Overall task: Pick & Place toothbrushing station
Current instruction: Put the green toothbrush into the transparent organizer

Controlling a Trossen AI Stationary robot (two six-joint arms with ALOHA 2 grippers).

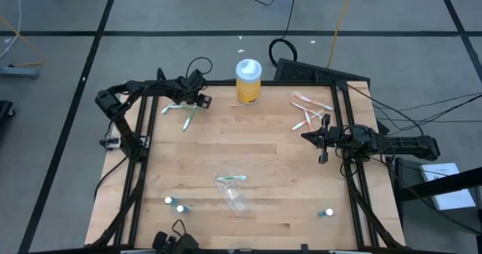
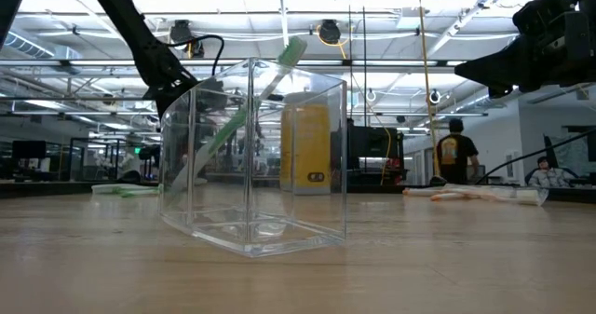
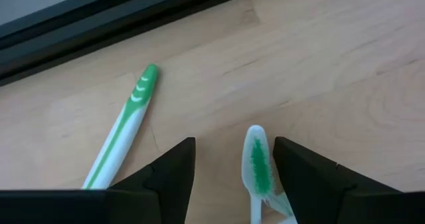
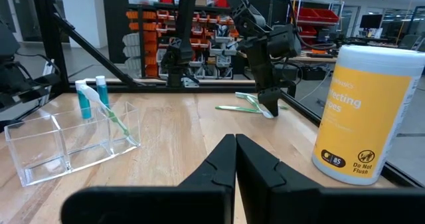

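The left gripper [image 3: 234, 177], fingers parted and holding nothing, straddles a green-and-white toothbrush [image 3: 257, 171] on the wooden table [image 1: 271, 163] at the high view's upper left; a second toothbrush [image 3: 123, 131] lies just beside it. The clear toothbrushing station [image 1: 235, 196], one brush already leaning inside, sits lower centre. The right gripper [image 1: 324, 141], fully closed, waits at right. A closing pinch so near the bristle end could tip or flick the brush away.

table [image 1: 263, 163]: pale matt wood (visible grain) | toothbrushing station [image 2: 253, 160]: clear glossy plastic
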